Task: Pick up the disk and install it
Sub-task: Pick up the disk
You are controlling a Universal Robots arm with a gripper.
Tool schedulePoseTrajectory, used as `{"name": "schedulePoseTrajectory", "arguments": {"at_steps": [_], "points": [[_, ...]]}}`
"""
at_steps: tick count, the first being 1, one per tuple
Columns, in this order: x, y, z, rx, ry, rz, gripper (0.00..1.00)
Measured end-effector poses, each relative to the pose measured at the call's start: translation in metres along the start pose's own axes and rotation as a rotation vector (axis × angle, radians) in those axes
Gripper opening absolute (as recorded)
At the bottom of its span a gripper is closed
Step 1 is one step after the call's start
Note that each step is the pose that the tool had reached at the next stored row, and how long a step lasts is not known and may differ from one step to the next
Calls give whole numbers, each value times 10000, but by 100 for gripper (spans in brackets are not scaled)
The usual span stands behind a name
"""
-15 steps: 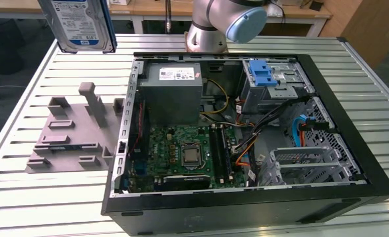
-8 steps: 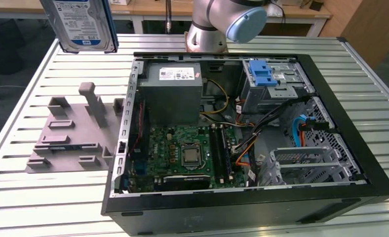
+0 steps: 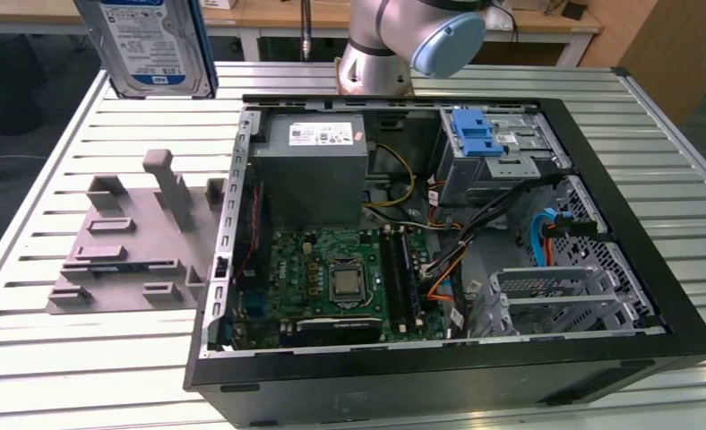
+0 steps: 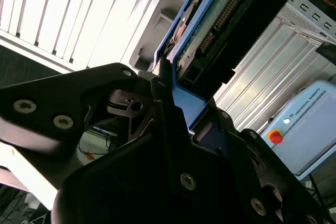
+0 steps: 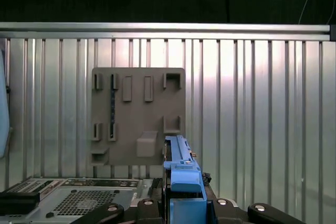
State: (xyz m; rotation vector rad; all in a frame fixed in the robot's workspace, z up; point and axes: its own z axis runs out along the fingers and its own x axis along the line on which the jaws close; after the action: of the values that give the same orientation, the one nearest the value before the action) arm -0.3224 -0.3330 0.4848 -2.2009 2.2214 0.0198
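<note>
Carry step: gripper (image 4: 176,98) clamped on disk (image 3: 150,45), disk on edge, clear of case (image 3: 425,381). Not installed yet. Install likely needs rails lined up with cage (image 3: 514,157).

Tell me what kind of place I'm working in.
Likely a robotics lab bench: slatted metal table, opened computer case, grey fixture plate, and the gripper gripping the disk.

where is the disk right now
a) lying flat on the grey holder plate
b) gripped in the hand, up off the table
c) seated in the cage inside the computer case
b: in the second wrist view the hand is shut on the blue rail of the disk, and the exterior view shows it upright in the air at the exterior view's left.
</note>
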Motion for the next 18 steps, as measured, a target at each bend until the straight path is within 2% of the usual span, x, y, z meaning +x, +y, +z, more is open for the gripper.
{"name": "schedulePoseTrajectory", "arguments": {"at_steps": [7,18], "points": [[45,-51,-1,0,1,1,36],[165,-137,-3,0,1,0,36]]}}
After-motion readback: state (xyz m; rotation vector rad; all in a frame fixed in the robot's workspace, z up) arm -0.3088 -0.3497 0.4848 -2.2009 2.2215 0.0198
